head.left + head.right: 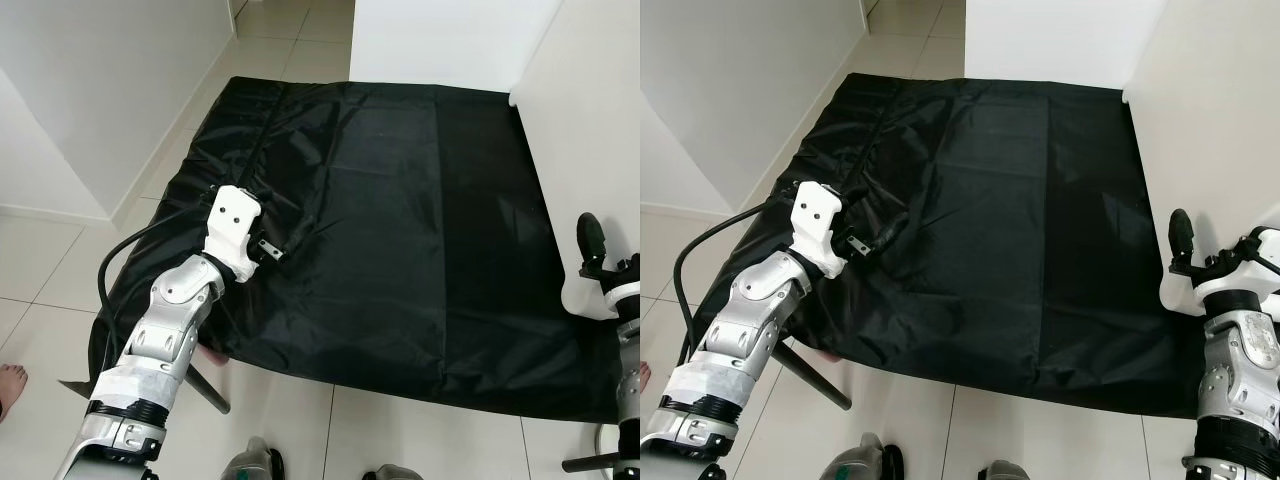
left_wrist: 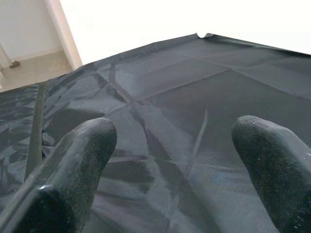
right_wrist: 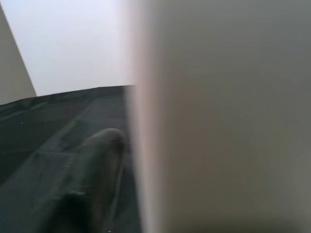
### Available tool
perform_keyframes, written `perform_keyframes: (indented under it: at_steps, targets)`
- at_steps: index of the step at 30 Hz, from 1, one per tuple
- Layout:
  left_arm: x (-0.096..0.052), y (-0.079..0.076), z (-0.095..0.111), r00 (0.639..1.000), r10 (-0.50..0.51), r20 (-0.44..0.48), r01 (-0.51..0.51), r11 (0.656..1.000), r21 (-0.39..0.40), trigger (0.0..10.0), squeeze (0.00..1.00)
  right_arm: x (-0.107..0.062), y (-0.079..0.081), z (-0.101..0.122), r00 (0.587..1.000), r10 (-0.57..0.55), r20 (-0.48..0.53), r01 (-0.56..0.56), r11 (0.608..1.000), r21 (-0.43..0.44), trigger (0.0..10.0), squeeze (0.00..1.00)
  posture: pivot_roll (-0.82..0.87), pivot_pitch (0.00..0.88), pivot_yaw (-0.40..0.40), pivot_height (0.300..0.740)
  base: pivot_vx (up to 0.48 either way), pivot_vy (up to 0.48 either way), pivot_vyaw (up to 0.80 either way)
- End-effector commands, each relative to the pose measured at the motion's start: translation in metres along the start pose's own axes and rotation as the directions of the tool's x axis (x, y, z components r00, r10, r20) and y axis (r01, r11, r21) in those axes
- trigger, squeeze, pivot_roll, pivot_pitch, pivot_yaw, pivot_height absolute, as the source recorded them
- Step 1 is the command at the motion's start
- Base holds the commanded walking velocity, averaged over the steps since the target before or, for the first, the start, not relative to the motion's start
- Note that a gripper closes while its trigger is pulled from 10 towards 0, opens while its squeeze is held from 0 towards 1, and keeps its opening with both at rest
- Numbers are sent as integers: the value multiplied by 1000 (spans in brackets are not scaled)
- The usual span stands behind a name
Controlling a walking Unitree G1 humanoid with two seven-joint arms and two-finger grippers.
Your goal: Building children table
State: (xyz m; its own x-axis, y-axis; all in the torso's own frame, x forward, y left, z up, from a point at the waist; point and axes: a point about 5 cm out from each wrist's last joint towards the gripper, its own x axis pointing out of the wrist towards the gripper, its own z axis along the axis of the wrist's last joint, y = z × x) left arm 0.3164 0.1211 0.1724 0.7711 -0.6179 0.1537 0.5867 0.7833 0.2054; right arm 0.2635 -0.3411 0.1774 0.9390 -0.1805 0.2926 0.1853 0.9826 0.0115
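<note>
While your left gripper (image 2: pixel 175 160) hangs low over the black sheet (image 1: pixel 400 200), its two fingers (image 2: pixel 73 165) are spread wide with nothing between them; you can see the sheet's folds right past them; the sheet lies over a table top and bunches up a little near the wall on the left. Your right gripper (image 1: pixel 1185 250) is at the right edge of the sheet, pressed close to a big white panel (image 1: pixel 590 130) that stands there; I think this panel is a part of the table, but I am not sure; one black finger (image 3: pixel 97 170) shows beside the panel's edge, and I cannot tell if that claw is squeezing the panel or not. You look to be at the start, getting hold of the first part; next you likely need a firm hold on the panel's edge, then lay it down on the sheet.
</note>
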Motion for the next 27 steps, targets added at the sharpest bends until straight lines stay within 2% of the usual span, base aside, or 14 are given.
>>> perform_keyframes:
  at_steps: [1,2,3,4,7,8,16,17,19,21,22,23,25,27]
  targets:
    - [0,-6,3,994,-108,4,108,994,13,10000,0,3,5,-1,1000,14,10,-14,1000,-5,1529,0,72,59,71,740,0,0,0]
    - [0,-6,3,994,-107,5,107,994,13,10000,0,4,6,-1,1000,12,11,-12,1000,0,0,0,72,59,71,740,0,0,0]
    - [1,-6,4,994,-108,6,108,994,14,10000,0,5,7,-2,1000,-1,9,1,1000,-4,0,0,72,59,71,740,0,0,0]
    - [1,-6,4,994,-108,7,108,994,16,10000,0,6,8,-3,1000,-5,7,5,1000,-3,3255,0,75,53,70,740,0,0,0]
    - [2,-6,4,994,-110,8,109,994,17,10000,0,8,10,-4,1000,-11,6,11,1000,-4,3451,0,76,52,71,740,0,0,0]
    - [2,-5,5,994,-109,8,108,994,18,10000,0,9,12,-4,1000,-24,8,24,1000,-3,10000,0,78,53,73,740,0,0,0]
    - [2,-2,6,994,-105,9,105,994,24,10000,0,13,30,3,993,-80,83,80,997,5,10000,0,89,57,79,740,0,0,0]
    - [2,-1,7,994,-104,10,104,994,27,10000,0,14,40,5,990,-89,112,88,996,11,10000,0,97,61,86,740,0,0,0]
    - [2,-1,7,994,-104,10,104,994,27,10000,0,14,40,5,990,-89,112,88,996,11,10000,0,97,61,86,740,0,0,0]
    - [1,2,9,995,-103,14,103,994,32,10000,0,16,64,8,978,-117,174,117,993,6,10000,0,99,64,87,740,0,0,0]
    - [1,2,9,995,-103,14,103,994,32,10000,0,16,64,8,978,-117,174,117,993,6,10000,0,99,64,87,740,0,0,0]
    - [2,3,10,995,-102,16,101,994,35,10000,0,16,79,9,973,-115,199,112,993,26,10000,0,100,64,86,740,0,0,0]
    - [2,3,10,995,-102,16,101,994,35,10000,0,16,79,9,973,-115,199,112,993,26,10000,0,100,64,86,740,0,0,0]
    - [2,5,11,995,-96,19,95,995,40,10000,0,17,110,8,968,-108,228,103,994,33,10000,0,103,65,85,740,0,0,0]
